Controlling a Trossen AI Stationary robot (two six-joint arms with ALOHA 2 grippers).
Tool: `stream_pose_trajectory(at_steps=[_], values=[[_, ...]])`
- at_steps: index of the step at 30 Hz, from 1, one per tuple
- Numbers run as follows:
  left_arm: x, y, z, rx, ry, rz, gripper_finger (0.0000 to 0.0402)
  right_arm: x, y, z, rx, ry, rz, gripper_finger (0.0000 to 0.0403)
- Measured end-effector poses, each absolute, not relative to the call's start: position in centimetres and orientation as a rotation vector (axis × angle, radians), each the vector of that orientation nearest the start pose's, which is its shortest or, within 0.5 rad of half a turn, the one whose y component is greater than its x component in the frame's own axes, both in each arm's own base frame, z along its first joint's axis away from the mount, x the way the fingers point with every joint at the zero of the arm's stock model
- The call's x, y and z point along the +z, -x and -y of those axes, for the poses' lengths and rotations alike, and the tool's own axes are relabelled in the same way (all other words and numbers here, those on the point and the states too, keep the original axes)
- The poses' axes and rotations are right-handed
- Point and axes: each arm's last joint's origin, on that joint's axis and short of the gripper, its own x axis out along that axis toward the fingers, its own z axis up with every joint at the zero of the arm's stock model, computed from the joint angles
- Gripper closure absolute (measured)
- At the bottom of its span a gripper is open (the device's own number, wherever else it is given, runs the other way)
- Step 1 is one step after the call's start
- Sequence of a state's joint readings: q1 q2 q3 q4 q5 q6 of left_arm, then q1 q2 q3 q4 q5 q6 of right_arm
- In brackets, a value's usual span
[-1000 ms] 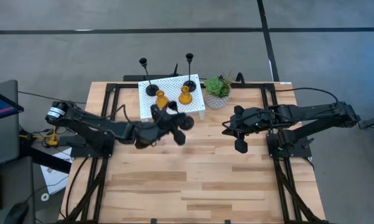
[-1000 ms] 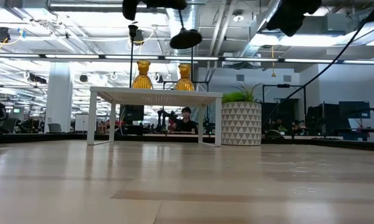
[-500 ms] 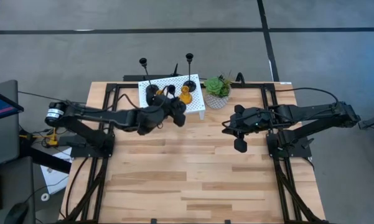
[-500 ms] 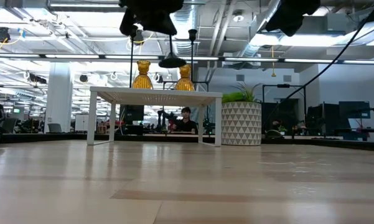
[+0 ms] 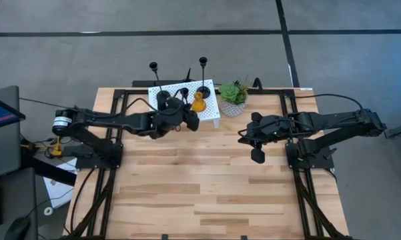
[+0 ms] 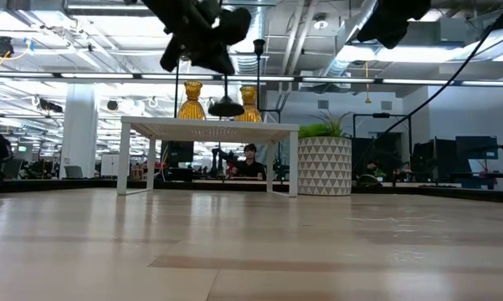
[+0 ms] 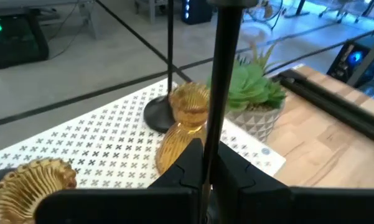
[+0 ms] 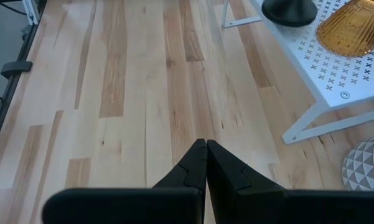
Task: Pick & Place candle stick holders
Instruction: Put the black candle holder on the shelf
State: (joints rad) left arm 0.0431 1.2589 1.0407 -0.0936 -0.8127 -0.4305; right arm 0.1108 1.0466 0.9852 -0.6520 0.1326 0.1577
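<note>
My left gripper (image 5: 184,113) is over the white perforated stand (image 5: 210,117), shut on a black candle stick holder (image 6: 226,106) whose round base hangs just above the stand top. Two more black holders (image 5: 161,96) (image 5: 203,89) stand on their bases at the back of the stand. One amber cone holder (image 5: 198,103) stands beside my gripper. The second amber one (image 7: 31,182) shows in the left wrist view. My right gripper (image 5: 241,137) is shut and empty above the table, right of the stand. My left gripper pinches the black holder's thin stem (image 7: 219,134) between its two fingers (image 7: 190,163). The fingers come level from the table's left and lie across the stem. The holder hangs upright, its base (image 6: 226,107) clear of the stand top.
A small green potted plant (image 5: 233,97) stands right of the stand, at the table's far edge. Bare wooden table (image 5: 207,187) lies toward the near edge. People and desks show in the room behind, in the low view.
My left gripper has carried the black holder toward the table's far edge, from in front of the stand to over it, and has gone down. The holder's base now hangs just above the stand top between the two amber holders.
</note>
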Motion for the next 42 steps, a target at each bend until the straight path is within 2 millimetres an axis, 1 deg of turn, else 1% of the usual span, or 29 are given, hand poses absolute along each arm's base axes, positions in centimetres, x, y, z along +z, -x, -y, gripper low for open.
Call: stream_pose_trajectory(at_steps=[6, 11, 30, 42], values=[[31.9, -28.5, -4.0, 0.922, 0.282, -0.147, 0.0389, 31.4, -20.8, -1.9, -0.077, -0.064, -0.708, 0.0403], [31.5, -29.1, -4.1, 0.937, 0.276, -0.152, 0.0389, 31.3, -20.8, -1.9, -0.077, -0.064, -0.710, 0.0403], [31.5, -28.7, -4.2, 0.992, 0.234, -0.160, 0.0389, 31.3, -20.8, -1.9, -0.077, -0.064, -0.710, 0.0403], [31.5, -28.5, -5.1, 1.033, 0.229, -0.159, 0.0389, 31.3, -20.8, -1.9, -0.077, -0.063, -0.711, 0.0403]])
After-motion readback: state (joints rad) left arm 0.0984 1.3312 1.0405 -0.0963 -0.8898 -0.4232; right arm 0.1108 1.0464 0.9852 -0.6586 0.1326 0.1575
